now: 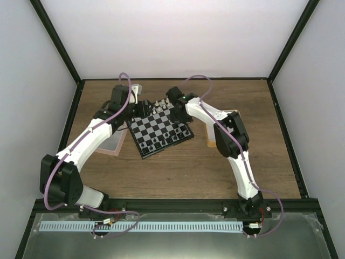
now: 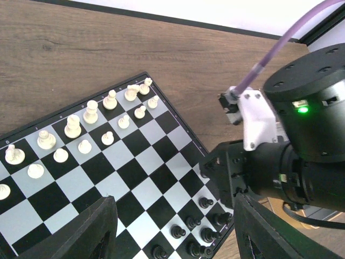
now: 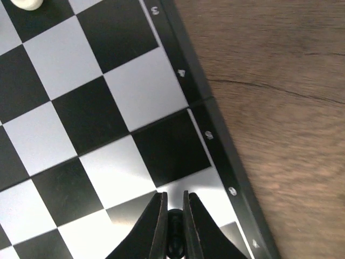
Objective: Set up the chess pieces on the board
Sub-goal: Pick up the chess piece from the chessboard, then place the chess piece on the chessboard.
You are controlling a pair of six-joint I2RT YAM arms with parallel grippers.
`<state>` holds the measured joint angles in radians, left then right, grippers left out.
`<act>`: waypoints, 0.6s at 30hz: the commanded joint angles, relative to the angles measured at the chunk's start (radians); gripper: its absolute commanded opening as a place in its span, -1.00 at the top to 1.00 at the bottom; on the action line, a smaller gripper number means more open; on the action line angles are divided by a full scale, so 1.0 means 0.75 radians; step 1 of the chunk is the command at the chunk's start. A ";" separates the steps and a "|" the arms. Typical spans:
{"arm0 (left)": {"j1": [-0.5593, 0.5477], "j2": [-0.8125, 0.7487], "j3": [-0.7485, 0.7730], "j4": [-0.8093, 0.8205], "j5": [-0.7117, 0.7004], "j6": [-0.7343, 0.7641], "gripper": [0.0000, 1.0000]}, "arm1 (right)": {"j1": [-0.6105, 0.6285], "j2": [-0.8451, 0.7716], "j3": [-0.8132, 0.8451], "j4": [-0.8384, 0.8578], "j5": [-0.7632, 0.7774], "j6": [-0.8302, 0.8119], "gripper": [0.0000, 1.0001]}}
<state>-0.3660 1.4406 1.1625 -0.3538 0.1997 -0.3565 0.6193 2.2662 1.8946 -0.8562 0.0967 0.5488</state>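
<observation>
The table point(image 1: 178, 172) carries the board point(image 1: 160, 129) near the middle of its far edge, turned somewhat askew. Two ranks of white pieces point(image 2: 91, 110) are ranged along the board's far edge, and ranks of black pieces point(image 2: 205, 232) are spread along its whole near edge.

The left gripper point(image 2: 172, 229) is held above the board with its fingers well apart and nothing between them.

The right gripper point(image 3: 173, 216) is clenched on one black piece point(image 3: 174, 233), pinched between the fingertips just inside the board's right rim point(image 3: 213, 140), beside the rank marks 5 and 6. The piece is seen end-on, so its long axis is judged to run upright, in line with the fingers. Whether it is resting on the square or lifted off it cannot be told.

The step in hand is judged to be the placing of this piece. The black ranks lie farther along the same rim, past the 6 mark and toward the board's near edge, so a short carry that way is called for. The right arm is much the nearer to that edge, and a clear square must be found among the standing black pieces without knocking them.
</observation>
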 commanded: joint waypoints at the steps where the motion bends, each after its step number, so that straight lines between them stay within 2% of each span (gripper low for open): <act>1: 0.010 0.002 -0.008 0.001 0.000 0.009 -0.23 | 0.014 -0.133 -0.059 -0.017 0.090 0.052 0.99; 9: 0.011 0.004 -0.008 0.003 0.002 0.009 -0.23 | 0.013 -0.208 -0.200 -0.005 0.039 0.052 0.99; 18: 0.010 0.004 -0.010 0.004 0.009 0.007 -0.23 | 0.013 -0.201 -0.231 0.030 0.011 0.037 0.97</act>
<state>-0.3641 1.4406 1.1622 -0.3534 0.2005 -0.3565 0.6193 2.1441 1.7138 -0.8574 0.1032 0.5770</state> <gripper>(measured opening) 0.614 0.070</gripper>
